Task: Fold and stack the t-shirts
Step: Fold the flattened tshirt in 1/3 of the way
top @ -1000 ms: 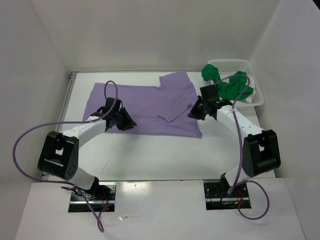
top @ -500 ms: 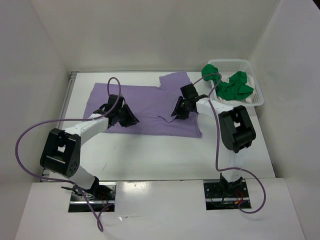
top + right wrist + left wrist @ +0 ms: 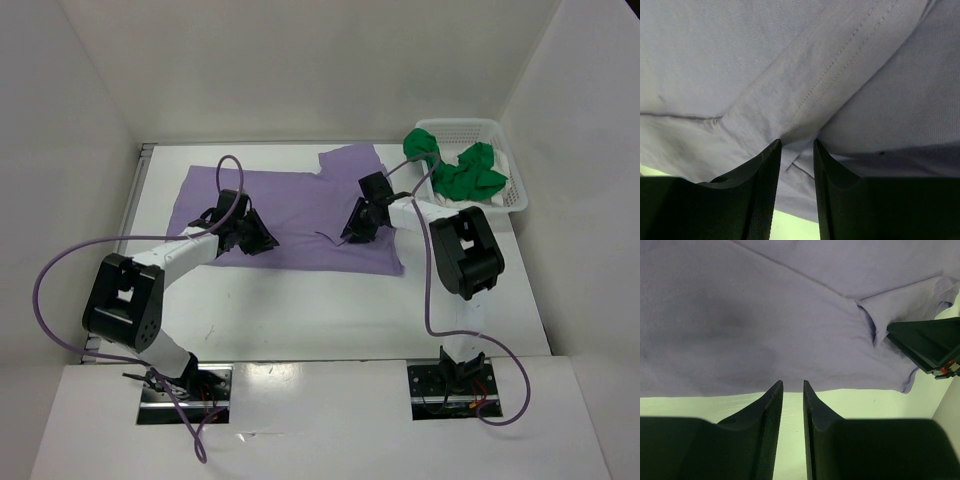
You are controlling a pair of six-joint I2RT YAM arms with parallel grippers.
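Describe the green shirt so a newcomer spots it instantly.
In the far right corner of the table sits a white mesh basket. The green t-shirt lies crumpled inside it, draping over the left rim. It is the only green cloth; the lavender t-shirt is spread flat on the table.

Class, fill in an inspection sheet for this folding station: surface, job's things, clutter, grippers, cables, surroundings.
Surface: white table.
Job's things: purple shirt spread flat, unfolded; green shirt bunched in the basket.
Clutter: nothing seen.
Grippers: left gripper open at the purple shirt's near hem; right gripper open, astride a fold.
Cables: purple cables loop from both arms.
Surroundings: white walls on three sides.
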